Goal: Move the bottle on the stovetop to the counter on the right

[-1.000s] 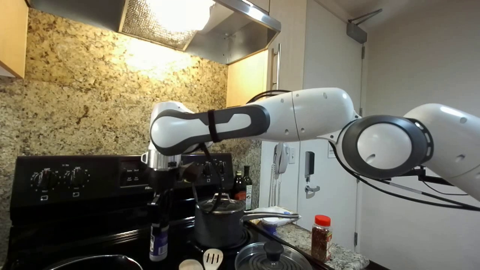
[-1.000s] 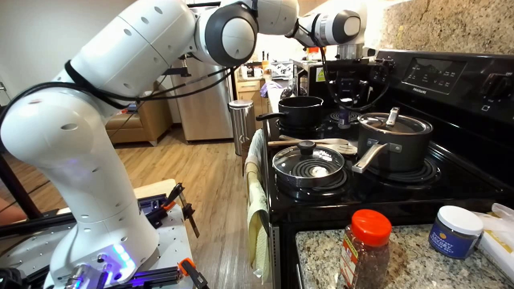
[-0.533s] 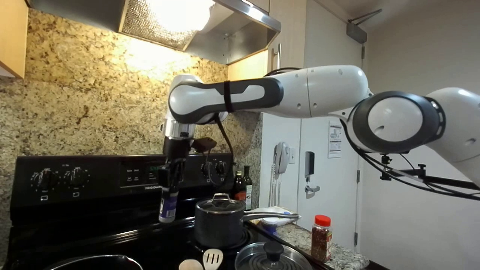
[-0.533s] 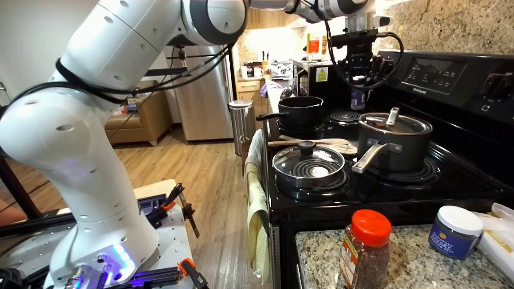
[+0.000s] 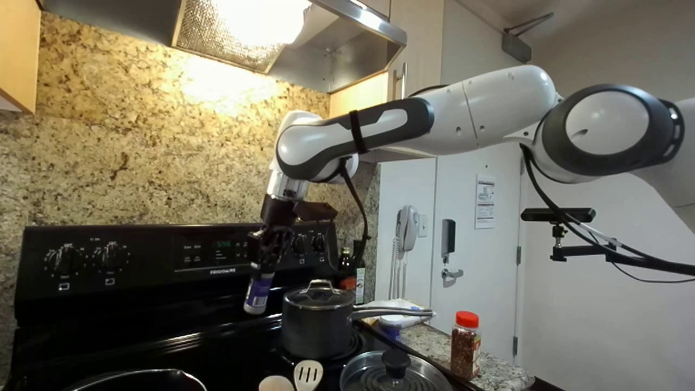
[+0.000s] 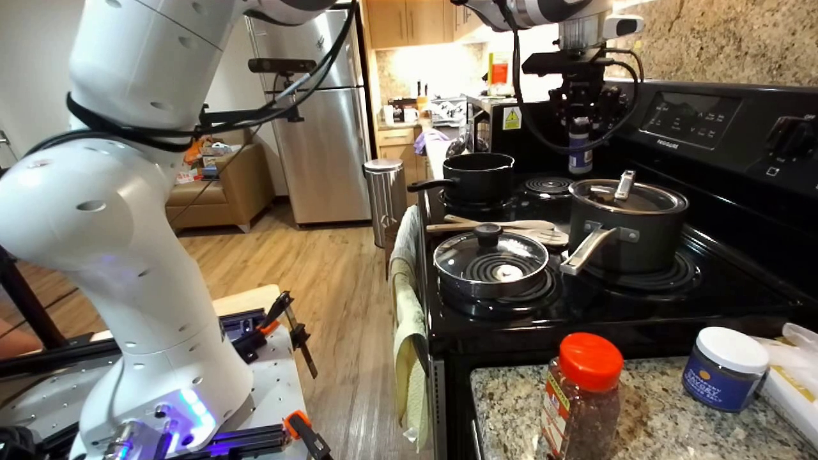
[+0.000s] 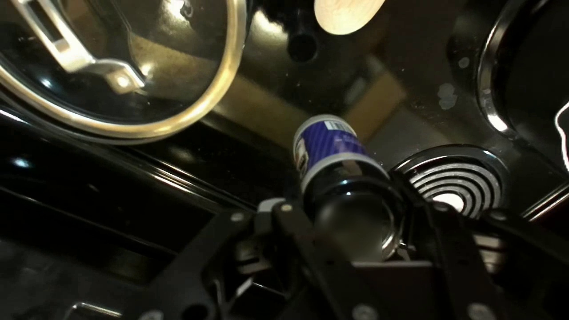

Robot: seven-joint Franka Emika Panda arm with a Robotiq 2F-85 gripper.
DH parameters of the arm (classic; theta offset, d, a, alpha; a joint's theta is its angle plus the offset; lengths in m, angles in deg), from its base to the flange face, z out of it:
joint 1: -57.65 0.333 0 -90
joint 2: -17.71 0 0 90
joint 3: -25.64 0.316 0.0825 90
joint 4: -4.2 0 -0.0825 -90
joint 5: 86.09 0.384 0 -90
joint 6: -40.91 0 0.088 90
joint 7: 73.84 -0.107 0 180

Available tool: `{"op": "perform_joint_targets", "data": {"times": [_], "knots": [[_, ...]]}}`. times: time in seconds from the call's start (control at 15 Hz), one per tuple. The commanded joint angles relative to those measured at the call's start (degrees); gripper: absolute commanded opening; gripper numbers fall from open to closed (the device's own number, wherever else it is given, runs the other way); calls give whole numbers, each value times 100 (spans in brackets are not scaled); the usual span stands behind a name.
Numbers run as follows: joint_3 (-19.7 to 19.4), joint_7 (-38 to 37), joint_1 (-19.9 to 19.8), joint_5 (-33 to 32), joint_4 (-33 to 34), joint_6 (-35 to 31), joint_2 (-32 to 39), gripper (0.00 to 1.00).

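End effector [image 7: 351, 195] was closed on the dark upper part of the purple-labelled bottle [image 7: 333, 142], presumably leaving the lower end free for upright placement. The bottle hung slightly tilted above the stovetop surface [image 6: 601, 312], beside and apart from the glass-lidded saucepan [image 5: 317, 328]. More height was probably required to clear the saucepan en route to the granite counter surface [image 6: 511, 409].

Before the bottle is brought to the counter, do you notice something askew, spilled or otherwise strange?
Two things. The bottle hangs tilted in the end effector, not upright, as an exterior view shows. In the wrist view, pale blotches mark the glossy stovetop, possibly dried spills. I notice no clear damage.
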State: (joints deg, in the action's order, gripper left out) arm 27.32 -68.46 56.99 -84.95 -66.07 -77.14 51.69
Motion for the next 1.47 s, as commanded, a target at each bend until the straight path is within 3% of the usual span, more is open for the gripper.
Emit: {"op": "perform_joint_targets", "data": {"times": [0.0, 0.13, 0.2, 0.47, 0.53, 0.8, 1.4], "knots": [[-91, -377, -26, 107, -1373, -704, -966, 25], [-66, 50, 5, -70, -1892, -811, -1407, 25], [-96, -155, -3, 9, -1014, -567, -723, 50], [-85, -98, 24, -8, -1597, -591, -1243, 50], [-126, -248, 90, -135, -1550, -552, -1209, 25], [-288, -745, 150, -396, -2223, -725, -1721, 25], [-712, -2422, -82, -405, -4997, -2153, -3833, 25]]}}
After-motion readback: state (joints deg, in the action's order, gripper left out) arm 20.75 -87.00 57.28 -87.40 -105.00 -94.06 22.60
